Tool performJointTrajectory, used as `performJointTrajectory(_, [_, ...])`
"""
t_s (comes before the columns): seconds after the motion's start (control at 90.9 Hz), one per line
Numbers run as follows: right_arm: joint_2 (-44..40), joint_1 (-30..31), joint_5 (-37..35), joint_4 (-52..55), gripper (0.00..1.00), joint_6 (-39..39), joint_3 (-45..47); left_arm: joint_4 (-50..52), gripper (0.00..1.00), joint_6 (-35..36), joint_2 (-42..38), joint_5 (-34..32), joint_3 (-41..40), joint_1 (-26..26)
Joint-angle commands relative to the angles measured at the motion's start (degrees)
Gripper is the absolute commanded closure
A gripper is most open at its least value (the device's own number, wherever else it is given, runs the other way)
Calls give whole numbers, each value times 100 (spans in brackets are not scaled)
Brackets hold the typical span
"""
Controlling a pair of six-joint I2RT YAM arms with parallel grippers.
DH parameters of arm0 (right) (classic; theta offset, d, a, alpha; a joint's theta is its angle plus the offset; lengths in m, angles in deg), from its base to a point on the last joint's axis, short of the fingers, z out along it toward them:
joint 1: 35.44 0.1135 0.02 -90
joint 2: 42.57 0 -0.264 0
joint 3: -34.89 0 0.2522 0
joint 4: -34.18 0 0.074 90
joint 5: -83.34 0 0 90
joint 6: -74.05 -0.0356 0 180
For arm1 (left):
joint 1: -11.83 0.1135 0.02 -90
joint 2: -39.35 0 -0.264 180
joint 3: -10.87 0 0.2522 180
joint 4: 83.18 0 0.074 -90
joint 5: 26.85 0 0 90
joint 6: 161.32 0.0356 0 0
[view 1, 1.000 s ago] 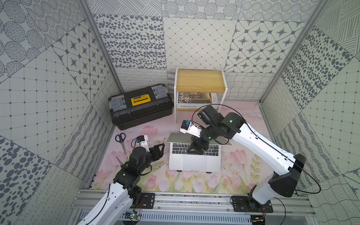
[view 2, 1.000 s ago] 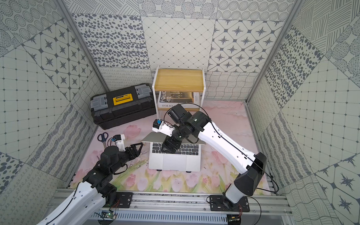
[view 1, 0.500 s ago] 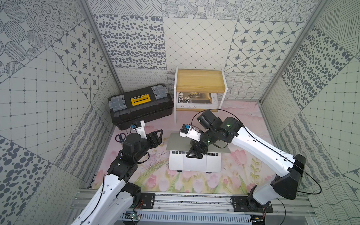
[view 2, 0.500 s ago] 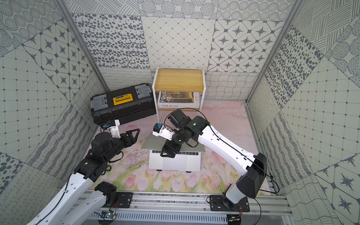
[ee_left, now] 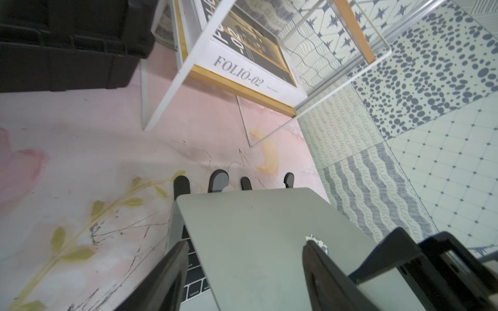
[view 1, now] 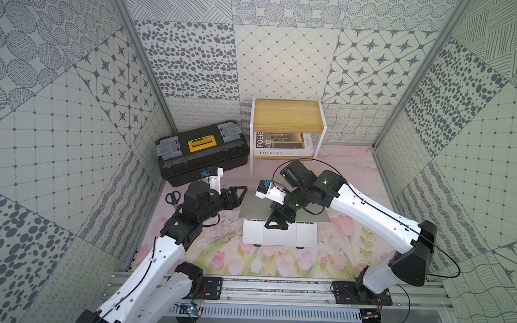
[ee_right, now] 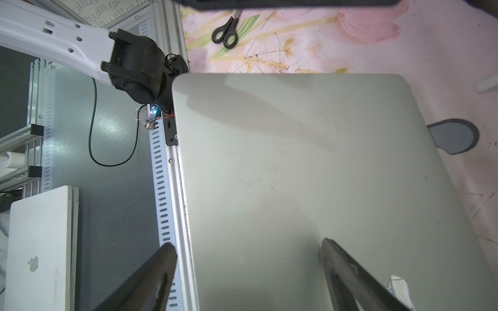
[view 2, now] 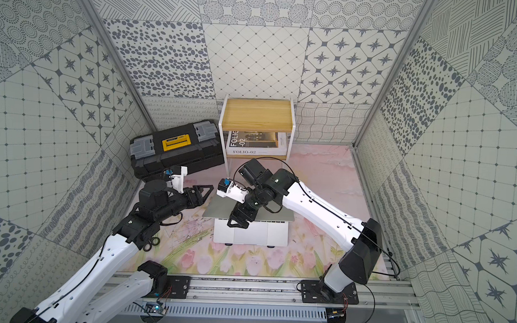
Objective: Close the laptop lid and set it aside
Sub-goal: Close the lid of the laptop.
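Hovering over part-closed laptop lid (view 1: 255, 209), R hand (view 1: 276, 225) is spread, pinching nothing; L hand (view 1: 242, 197), also spread, sits at lid's left edge.

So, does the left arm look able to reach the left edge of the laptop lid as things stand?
Probably yes. The left gripper is open right beside that edge of the lid, nothing between them; the right gripper is nearer the lid's middle, leaving that side free.

Robot lab cell: patterned panels (view 1: 284, 65), aluminium rail (view 1: 276, 288).
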Motion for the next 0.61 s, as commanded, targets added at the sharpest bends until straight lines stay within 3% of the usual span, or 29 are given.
performJointTrajectory(0.0, [141, 97, 158, 48, 12, -152, 223, -213, 29, 625, 370, 883, 177, -421])
performJointTrajectory(0.33, [-9, 97, 63, -97, 12, -242, 458, -220, 30, 924, 816, 1378, 166, -825])
performJointTrajectory(0.594, [-139, 97, -147, -110, 9, -297, 516, 18, 31, 999, 792, 1214, -38, -936])
